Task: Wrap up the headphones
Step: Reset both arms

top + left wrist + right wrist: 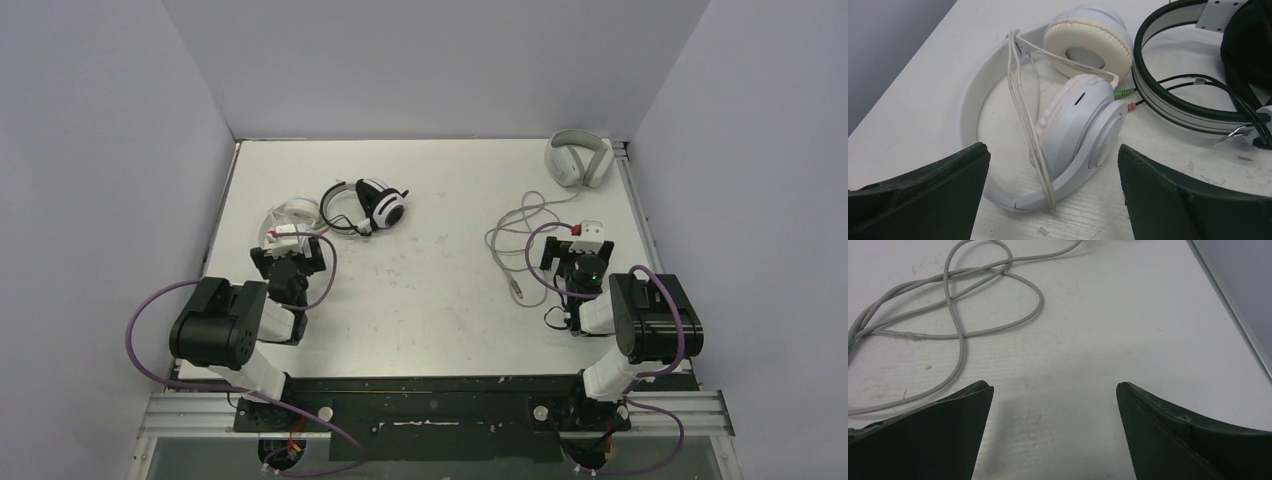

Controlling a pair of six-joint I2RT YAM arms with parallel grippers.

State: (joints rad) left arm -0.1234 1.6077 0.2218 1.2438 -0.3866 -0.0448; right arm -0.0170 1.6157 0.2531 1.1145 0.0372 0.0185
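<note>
The small all-white headphones (1078, 117) lie on the table just ahead of my left gripper (1052, 150). Their thin white cable (1023, 100) is looped around the band and one earcup. The jaws stand open on either side of the nearer earcup and do not touch it. From above the white pair (297, 210) sits at the far left, with the left gripper (288, 250) right at its near side. The black-and-white headset (375, 205) lies beside it, its band (1168, 95) and black cable to the right. My right gripper (1054, 386) is open over bare table.
A light grey over-ear pair (578, 158) rests at the back right corner. Its long grey cable (955, 315) trails in loose loops ahead and left of the right gripper (574, 248). The table's right edge (1233, 315) and the wall run close by.
</note>
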